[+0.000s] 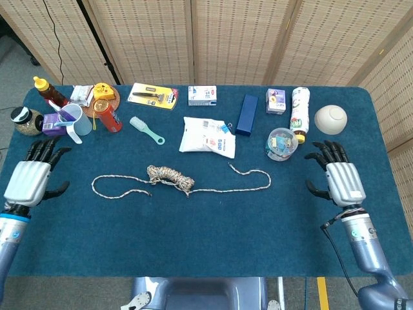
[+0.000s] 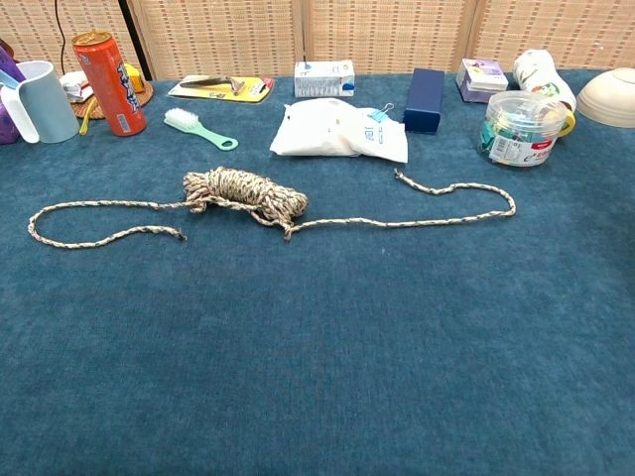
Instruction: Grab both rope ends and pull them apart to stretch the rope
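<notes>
Centrally, the rope (image 1: 171, 175) lies slack on the blue table (image 1: 206, 239), coil mid-length, both ends loose. Left hand (image 1: 29, 179) and right hand (image 1: 340, 180) move in the air outboard, fingers spread, holding nothing.

My speckled rope (image 1: 170, 176) lies slack mid-table, bundle coiled left of centre, both loose ends curled back inward.

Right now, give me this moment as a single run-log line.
left hand: open, off rope | right hand: open, off rope | rope: lying on table, middle bundled, both ends loose and curled back | stretch: not done
</notes>
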Tool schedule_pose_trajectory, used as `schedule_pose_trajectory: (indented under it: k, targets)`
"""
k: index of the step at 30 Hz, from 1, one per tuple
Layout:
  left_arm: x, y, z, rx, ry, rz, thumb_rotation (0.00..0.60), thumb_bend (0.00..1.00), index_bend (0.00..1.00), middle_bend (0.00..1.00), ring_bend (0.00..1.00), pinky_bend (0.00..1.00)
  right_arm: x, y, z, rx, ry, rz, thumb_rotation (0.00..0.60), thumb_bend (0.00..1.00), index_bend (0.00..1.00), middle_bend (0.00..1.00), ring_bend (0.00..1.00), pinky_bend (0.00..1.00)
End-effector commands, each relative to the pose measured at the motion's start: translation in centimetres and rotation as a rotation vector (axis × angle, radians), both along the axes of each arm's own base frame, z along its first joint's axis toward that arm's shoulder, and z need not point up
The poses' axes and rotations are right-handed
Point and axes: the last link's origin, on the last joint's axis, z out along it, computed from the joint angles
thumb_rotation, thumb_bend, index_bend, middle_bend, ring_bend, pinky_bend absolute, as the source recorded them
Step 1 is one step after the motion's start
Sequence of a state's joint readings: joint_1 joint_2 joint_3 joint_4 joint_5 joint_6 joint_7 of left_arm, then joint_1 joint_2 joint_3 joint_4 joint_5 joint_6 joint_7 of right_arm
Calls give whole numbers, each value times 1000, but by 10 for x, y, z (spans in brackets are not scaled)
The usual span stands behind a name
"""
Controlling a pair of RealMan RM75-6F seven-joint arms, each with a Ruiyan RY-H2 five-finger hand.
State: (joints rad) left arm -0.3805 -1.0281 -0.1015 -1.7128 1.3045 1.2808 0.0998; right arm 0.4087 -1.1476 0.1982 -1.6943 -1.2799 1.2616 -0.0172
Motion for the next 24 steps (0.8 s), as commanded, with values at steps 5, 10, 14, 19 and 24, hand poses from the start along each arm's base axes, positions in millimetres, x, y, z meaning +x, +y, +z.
schedule_pose_trajectory:
  k: [5,10,14,19,24]
  targets:
    - [-25,-48,22,57,27,80,600,253,207,51,0,0,-33,34,15,-48,49,-108,600,332,337,147,33,0]
    - [-35,-76,28,97,23,116,600,253,215,60,0,0,-46,58,22,-84,51,-154,600,332,347,150,33,0]
    - [-38,-95,29,113,11,135,600,253,231,70,0,0,-51,72,25,-105,47,-174,600,331,348,154,34,0]
    - [-36,-111,28,126,5,138,600,253,249,80,0,0,-55,86,26,-122,43,-194,600,332,349,162,36,0]
    - [-33,-114,24,112,0,142,600,253,266,84,0,0,-60,93,26,-123,41,-214,600,332,349,162,36,0]
